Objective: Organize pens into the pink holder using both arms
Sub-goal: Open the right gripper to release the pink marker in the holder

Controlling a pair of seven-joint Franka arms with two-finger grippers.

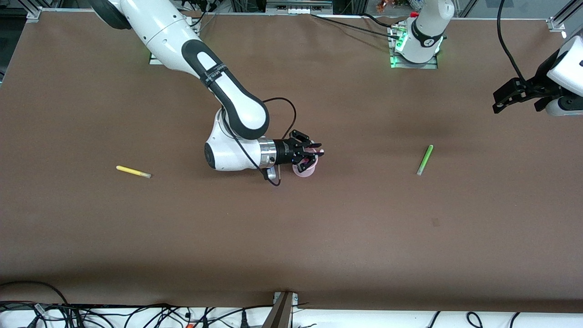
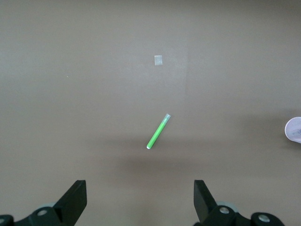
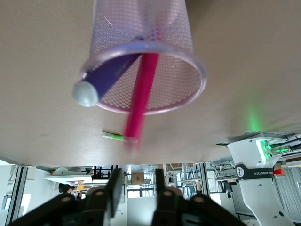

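Observation:
The pink holder, a pale pink mesh cup, stands mid-table. My right gripper is level over its rim, open and empty. In the right wrist view the holder contains the dark blue-purple pen and the magenta pen, which leans out past the rim toward my right gripper. The green pen lies toward the left arm's end. My left gripper hovers high over that end, open and empty, with the green pen below it. The yellow pen lies toward the right arm's end.
A small pale square mark is on the brown table near the green pen. The left arm's base stands at the table's back edge. Cables lie along the edge nearest the front camera.

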